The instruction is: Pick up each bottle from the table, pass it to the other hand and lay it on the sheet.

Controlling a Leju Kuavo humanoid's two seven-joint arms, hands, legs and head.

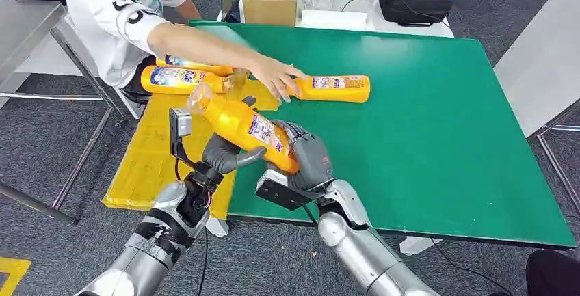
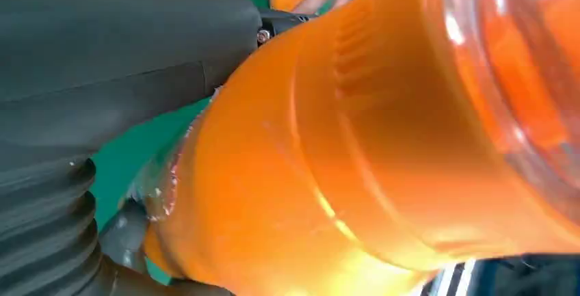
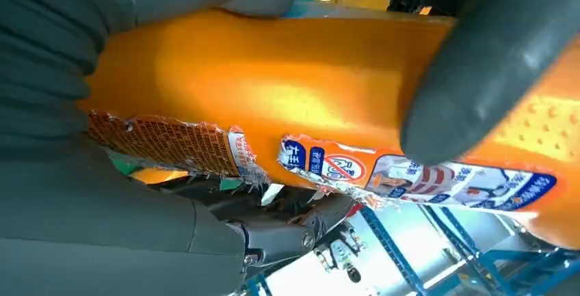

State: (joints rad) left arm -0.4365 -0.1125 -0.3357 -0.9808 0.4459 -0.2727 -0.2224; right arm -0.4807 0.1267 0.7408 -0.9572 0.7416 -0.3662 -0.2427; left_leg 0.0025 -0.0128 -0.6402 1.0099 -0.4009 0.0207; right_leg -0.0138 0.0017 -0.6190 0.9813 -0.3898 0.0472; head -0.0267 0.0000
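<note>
Spanning the gap between both hands, the orange plastic bottle with a clear cap and torn printed label point(image 1: 245, 126) lay slantwise above the near edge of the green table top point(image 1: 438, 139) — cap end up and away toward the robot's left, base end low toward its right. The right hand point(image 1: 306, 158) was wrapped around the base half, fingers closed on it. The left hand point(image 1: 222, 154) cupped the bottle from below near its middle, thumb lying along its side; both hands gripped it, so I judged the handover to be midway. The yellow sheet point(image 1: 147, 163) lay to the left, hanging past the table edge and nearer the left arm — the bottle's cap end already pointed that way.

On the sheet two similar orange bottles point(image 1: 179, 78) lay side by side. A person's hand point(image 1: 277, 77) rested on another orange bottle point(image 1: 335, 88) lying on the table beyond.
</note>
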